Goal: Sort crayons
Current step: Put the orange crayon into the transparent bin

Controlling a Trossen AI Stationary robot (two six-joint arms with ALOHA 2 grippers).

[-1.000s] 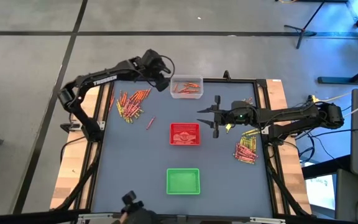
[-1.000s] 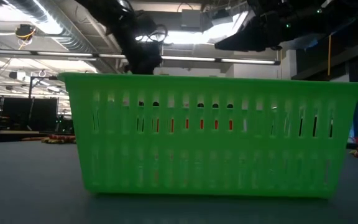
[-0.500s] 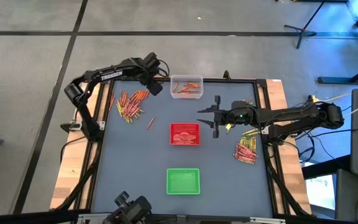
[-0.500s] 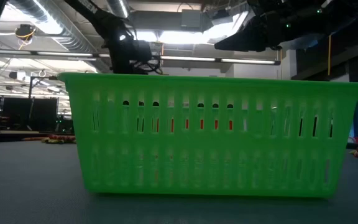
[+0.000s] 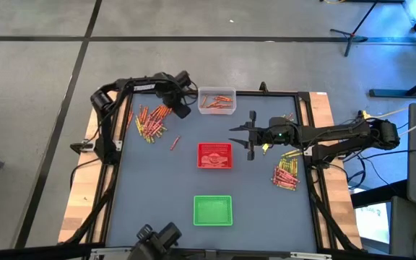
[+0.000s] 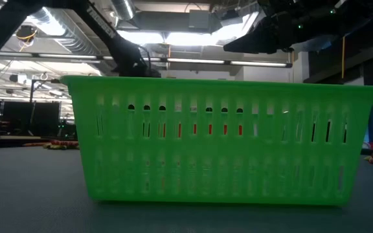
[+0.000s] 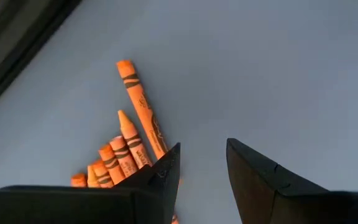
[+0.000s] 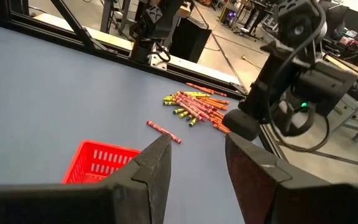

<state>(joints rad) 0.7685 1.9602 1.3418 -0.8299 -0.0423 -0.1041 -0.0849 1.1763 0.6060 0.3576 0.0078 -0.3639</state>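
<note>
Crayons lie in a pile at the table's far left (image 5: 152, 121) and in another pile at the right (image 5: 287, 172). A single red crayon (image 5: 174, 142) lies between the left pile and the red tray (image 5: 214, 155). A clear tray (image 5: 217, 101) at the far edge holds a few orange crayons. My left gripper (image 5: 181, 110) is open and empty, just above the orange crayons (image 7: 135, 124) at the left pile's far end. My right gripper (image 5: 245, 135) is open and empty, up in the air right of the red tray.
A green tray (image 5: 213, 210) stands near the front edge and fills the low view (image 6: 219, 142). The table's dark frame (image 5: 114, 144) runs beside the left pile. Bare grey table lies between the trays and the piles.
My left gripper has gone from beside the clear tray toward the table's left and near side, down to the left crayon pile. The right arm has kept still.
</note>
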